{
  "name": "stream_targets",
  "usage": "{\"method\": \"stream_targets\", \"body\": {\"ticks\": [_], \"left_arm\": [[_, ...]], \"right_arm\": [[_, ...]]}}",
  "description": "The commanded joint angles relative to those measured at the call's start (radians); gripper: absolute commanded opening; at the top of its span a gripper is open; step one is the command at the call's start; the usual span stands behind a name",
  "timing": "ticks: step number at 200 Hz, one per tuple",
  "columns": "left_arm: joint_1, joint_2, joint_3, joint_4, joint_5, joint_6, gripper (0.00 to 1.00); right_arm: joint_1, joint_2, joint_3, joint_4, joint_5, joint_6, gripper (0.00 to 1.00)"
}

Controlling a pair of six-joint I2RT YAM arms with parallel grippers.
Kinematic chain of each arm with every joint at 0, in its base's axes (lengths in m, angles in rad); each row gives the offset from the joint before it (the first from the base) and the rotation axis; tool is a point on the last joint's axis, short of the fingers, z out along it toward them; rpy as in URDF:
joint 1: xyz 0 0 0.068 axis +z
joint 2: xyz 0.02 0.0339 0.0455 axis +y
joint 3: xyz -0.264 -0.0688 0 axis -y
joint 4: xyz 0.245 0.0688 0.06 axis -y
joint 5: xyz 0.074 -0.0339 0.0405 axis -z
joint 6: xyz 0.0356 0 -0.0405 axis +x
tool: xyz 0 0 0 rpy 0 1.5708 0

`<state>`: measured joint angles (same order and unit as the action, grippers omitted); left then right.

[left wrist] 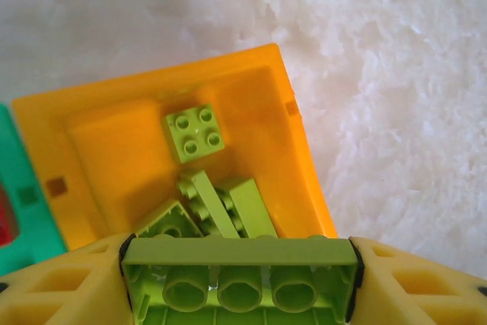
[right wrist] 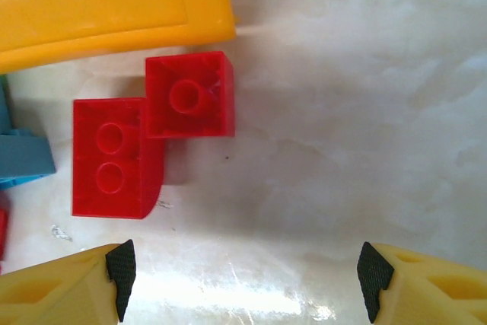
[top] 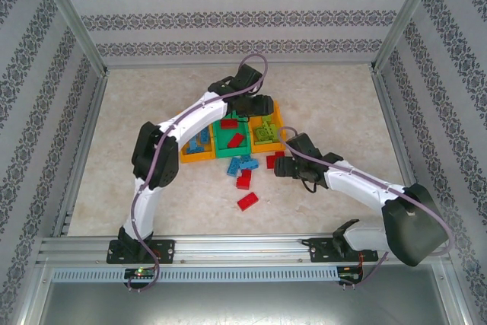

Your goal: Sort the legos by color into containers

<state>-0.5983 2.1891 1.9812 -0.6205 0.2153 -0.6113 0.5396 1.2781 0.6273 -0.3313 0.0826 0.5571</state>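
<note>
In the middle of the top view you have three joined plastic bins. The left orange bin [top: 186, 159] holds blue studded bricks [top: 199, 143], the green middle bin [top: 227, 152] holds red bricks [top: 236, 140], and the right orange bin [left wrist: 304, 159] holds lime green bricks [left wrist: 194, 133]. Your left claw [left wrist: 238, 264] hovers over that right bin, clamped on a long lime green brick [left wrist: 240, 294]. Below the bins, loose blue and red bricks [top: 243, 167] lie on the tabletop [top: 342, 112]. At centre right, your right claw [right wrist: 243, 272] stands wide open and empty, just short of two touching red bricks [right wrist: 190, 104].

Two white arms [top: 190, 116], bulky black joint housings [top: 152, 154], mauve cables [top: 255, 55], yellow end effector fingers [right wrist: 53, 291], black pads [right wrist: 122, 268]
</note>
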Motion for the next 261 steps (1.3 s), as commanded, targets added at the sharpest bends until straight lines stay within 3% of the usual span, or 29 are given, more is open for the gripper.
{"method": "stream_targets", "body": {"ticks": [1, 45, 107, 174, 261], "left_arm": [[0.007, 0.055, 0.072, -0.068, 0.043, 0.042, 0.60], [0.022, 0.099, 0.105, -0.068, 0.052, 0.035, 0.76], [0.022, 0.015, 0.043, -0.038, 0.061, 0.035, 1.00], [0.022, -0.171, -0.168, 0.079, 0.054, 0.038, 1.00], [0.059, -0.293, -0.406, 0.190, 0.072, -0.001, 1.00]], "right_arm": [[0.008, -0.019, -0.018, 0.021, 0.050, 0.052, 0.80], [0.063, 0.032, 0.010, 0.061, 0.030, 0.063, 0.77], [0.146, 0.204, 0.110, 0.059, 0.062, 0.083, 0.76], [0.160, 0.299, 0.176, 0.051, 0.111, 0.090, 0.72], [0.160, 0.403, 0.240, 0.042, 0.127, 0.061, 0.45]]}}
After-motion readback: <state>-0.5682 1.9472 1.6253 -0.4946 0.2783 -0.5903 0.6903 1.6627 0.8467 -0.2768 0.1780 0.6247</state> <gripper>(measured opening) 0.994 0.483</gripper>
